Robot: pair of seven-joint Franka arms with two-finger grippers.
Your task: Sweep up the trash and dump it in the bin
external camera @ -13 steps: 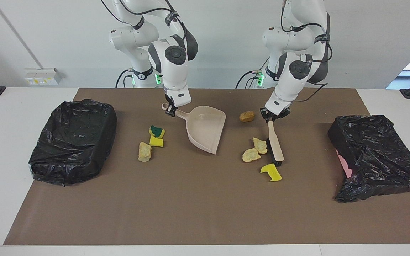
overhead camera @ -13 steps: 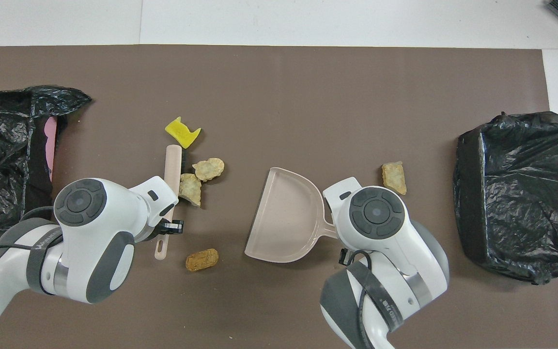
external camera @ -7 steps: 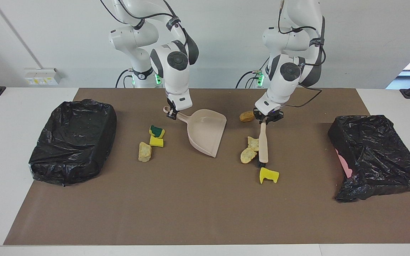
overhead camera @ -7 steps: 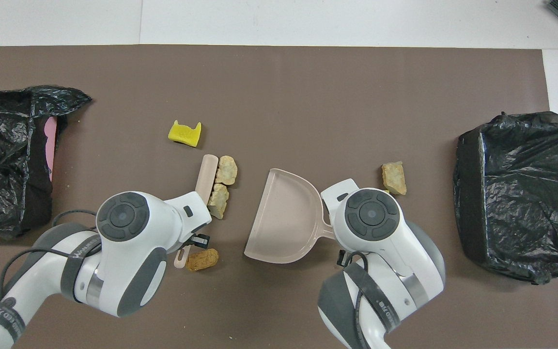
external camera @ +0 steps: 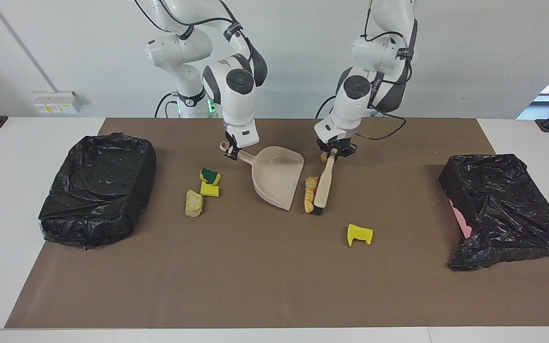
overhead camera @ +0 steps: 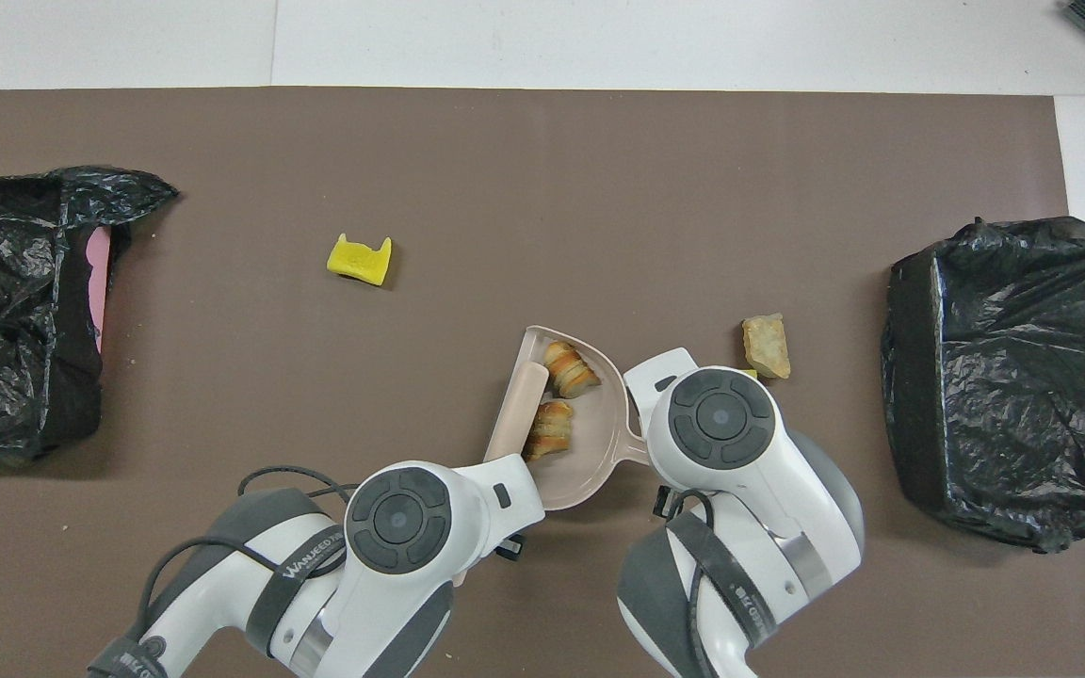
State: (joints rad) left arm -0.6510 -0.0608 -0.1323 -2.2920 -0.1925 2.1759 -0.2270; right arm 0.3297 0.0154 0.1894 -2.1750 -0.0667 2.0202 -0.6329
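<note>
At the middle of the mat [external camera: 274,286] we are in the sweeping step: our left gripper [external camera: 333,151] is clamped on the handle of the brush [external camera: 323,183], whose head is pressed against two tan lumps [external camera: 310,194] at the open lip of the dustpan [external camera: 277,174]. From above those lumps [overhead camera: 561,395] look to lie just inside the pan, though in the facing view they seem to sit right at the lip, so we cannot say whether they are fully in. Our right gripper [external camera: 230,151] is closed on the dustpan's handle, holding the pan flat on the mat. The rest of the trash lies scattered: a yellow chunk [external camera: 360,234] alone toward the left arm's end, a green-topped sponge [external camera: 210,176], a yellow piece [external camera: 209,190] and a tan lump [external camera: 193,203] clustered beside the pan toward the right arm's end, and another brown lump [external camera: 323,157] mostly hidden by the left gripper. Two bag-lined bins [external camera: 98,188] [external camera: 505,209] wait at either end. Next, we judge, the brush must push the two lumps deeper while the pan stays braced, then go after the stray pieces before any dumping.
</note>
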